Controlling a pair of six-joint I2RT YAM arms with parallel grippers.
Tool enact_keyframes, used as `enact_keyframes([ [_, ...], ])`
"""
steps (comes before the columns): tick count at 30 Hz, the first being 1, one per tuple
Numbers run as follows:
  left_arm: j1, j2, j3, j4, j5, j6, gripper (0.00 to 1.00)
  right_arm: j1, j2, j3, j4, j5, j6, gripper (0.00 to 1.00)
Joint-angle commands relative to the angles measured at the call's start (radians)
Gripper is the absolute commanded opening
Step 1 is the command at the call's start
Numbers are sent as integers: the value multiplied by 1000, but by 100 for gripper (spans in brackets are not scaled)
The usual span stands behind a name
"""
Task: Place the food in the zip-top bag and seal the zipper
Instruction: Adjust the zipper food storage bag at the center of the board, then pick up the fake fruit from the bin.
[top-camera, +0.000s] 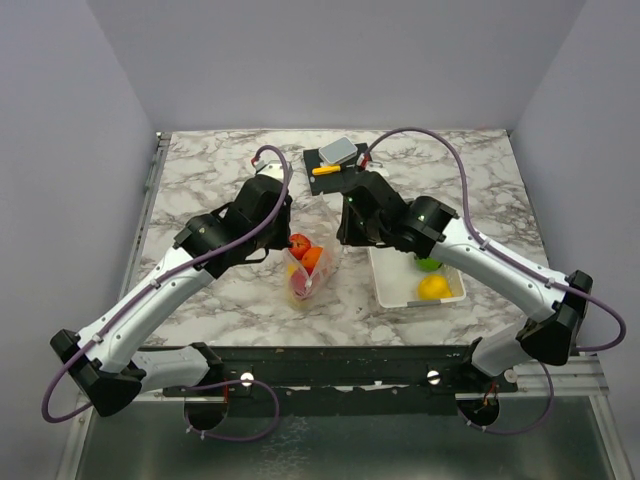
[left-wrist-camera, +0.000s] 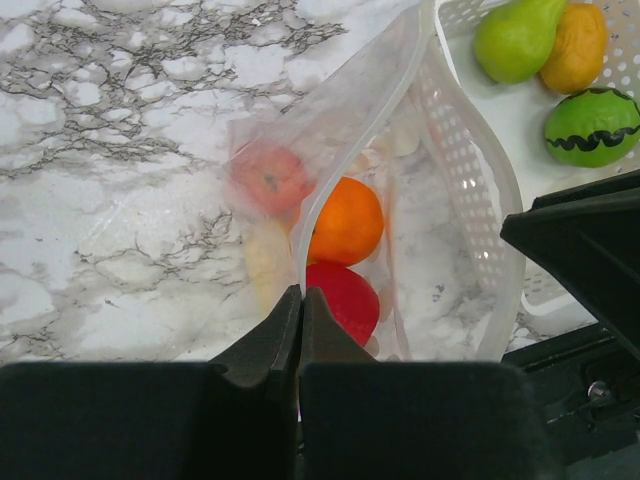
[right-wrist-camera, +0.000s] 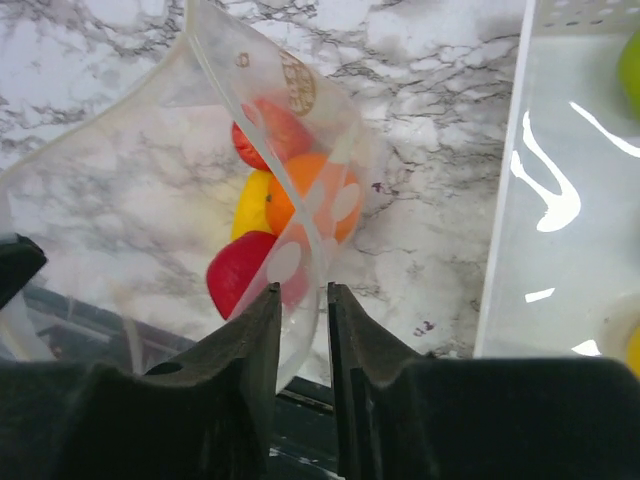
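The zip-top bag (top-camera: 308, 272) lies between the two arms with its mouth held apart. My left gripper (left-wrist-camera: 301, 292) is shut on one side of the rim, on the pale zipper (left-wrist-camera: 300, 260). My right gripper (right-wrist-camera: 303, 290) is open a little, and the other rim's dotted film passes loosely between its fingers. Food inside the bag: an orange fruit (left-wrist-camera: 345, 220), a red one (left-wrist-camera: 342, 297), a pinkish one (left-wrist-camera: 270, 178) behind the plastic and a yellow one (right-wrist-camera: 250, 205). More food lies in the white basket (left-wrist-camera: 520, 110): a green pear (left-wrist-camera: 515, 40), an orange-yellow fruit (left-wrist-camera: 577, 45) and a striped green one (left-wrist-camera: 592, 125).
The white basket (top-camera: 392, 285) stands just right of the bag, close under the right arm. At the back middle a black board (top-camera: 318, 160) carries a yellow-handled knife (top-camera: 328, 169) and a grey block (top-camera: 338, 150). The table's near edge has a black rail (top-camera: 330, 365).
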Motion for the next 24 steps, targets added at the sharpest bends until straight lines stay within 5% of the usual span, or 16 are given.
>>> enact_keyframes([
  [1,0,7,-6,0,-18,12,0,-1,-42,12,-75,75,-3,35],
  [10,1,10,-18,9,-16,20,0,-4,-204,-32,-231,236,63,66],
  [24,2,19,-12,14,-8,28,0,-63,-326,-211,-366,281,116,77],
])
